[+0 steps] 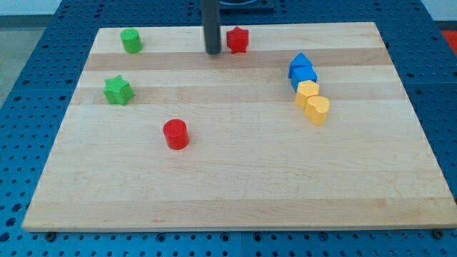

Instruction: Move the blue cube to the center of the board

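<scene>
While nothing sits near view's bottom, red cylinder lies closest, left of ctr. Farther up: yellow blocks touching blue cube at view's right, blue pointed block just behind; green star left. Farthest: green block, red block, my tip just beside it, well apart from cube, prob. needing to swing round its right side to shove toward ctr. No claw, bare rod only.
</scene>
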You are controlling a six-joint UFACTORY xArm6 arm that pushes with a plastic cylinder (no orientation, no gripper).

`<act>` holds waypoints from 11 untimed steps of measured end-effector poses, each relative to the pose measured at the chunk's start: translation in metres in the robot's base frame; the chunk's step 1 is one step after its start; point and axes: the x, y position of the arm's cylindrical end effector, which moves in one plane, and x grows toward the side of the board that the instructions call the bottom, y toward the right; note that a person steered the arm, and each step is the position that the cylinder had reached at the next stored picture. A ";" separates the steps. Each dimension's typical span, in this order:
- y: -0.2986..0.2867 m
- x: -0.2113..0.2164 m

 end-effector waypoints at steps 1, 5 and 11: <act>-0.027 0.038; 0.175 0.014; 0.178 0.075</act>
